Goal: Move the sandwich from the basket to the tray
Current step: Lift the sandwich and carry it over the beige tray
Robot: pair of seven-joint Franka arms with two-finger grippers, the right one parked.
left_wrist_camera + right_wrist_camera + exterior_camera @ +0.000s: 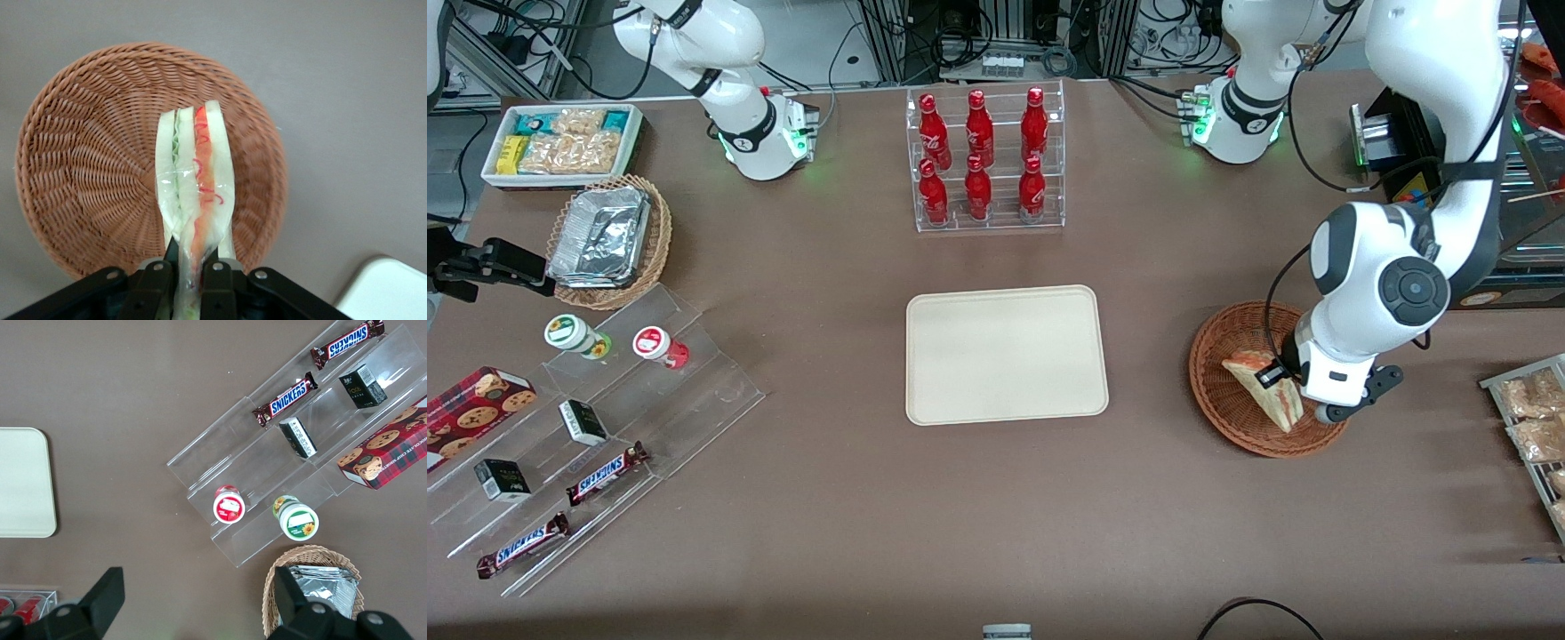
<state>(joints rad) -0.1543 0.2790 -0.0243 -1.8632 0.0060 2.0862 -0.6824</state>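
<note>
Fingers (pixel 215 280) of the gripper (pixel 190 280) are found clamped on one end of the sandwich (pixel 197 173), which is held edge-up above the basket (pixel 80 173), its long axis running straight out from the fingertips. In the front view the sandwich (pixel 1267 387) is seen over the basket (pixel 1218 391), apparently lifted clear, though contact cannot be ruled out. The tray (pixel 1005 356) lies bare, well apart toward the parked arm's end; a sideways carry is judged next.
</note>
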